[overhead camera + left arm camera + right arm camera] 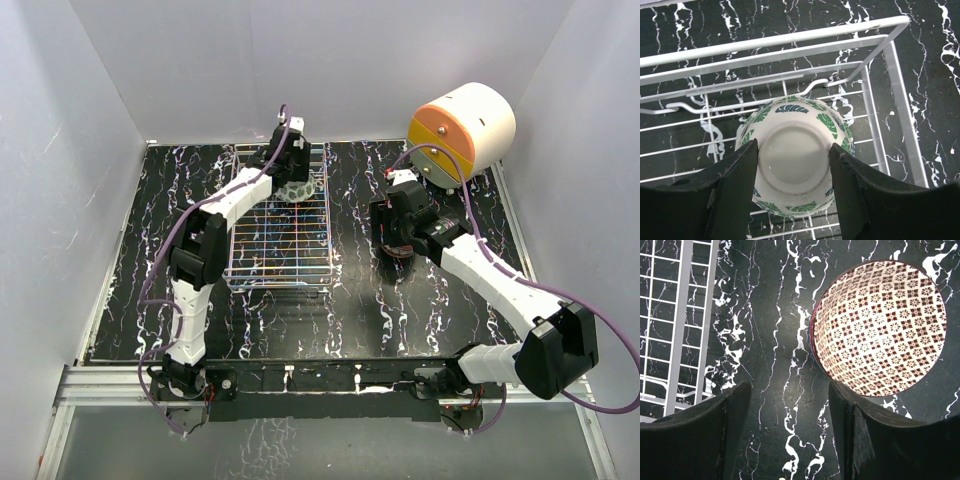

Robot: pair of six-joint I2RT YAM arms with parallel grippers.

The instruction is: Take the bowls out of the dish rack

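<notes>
Green-leaf bowl (pixel 795 165), upside-down in the far right corner of the dish rack (pixel 890 75) — left gripper (pixel 794 146) seemingly clamped on its sloping sides, so it may slip. Right gripper (pixel 789 385) gapes empty.

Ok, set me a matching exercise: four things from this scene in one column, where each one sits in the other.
Things: 1 leaf bowl; 2 red-patterned bowl; 3 dish rack; 4 orange-fronted cylinder.
Places: A far right corner of the table; B upside down between the left fingers; C upright on the table beside the right fingers; D flat, left of centre.
Pairs: 1-B; 2-C; 3-D; 4-A.
</notes>
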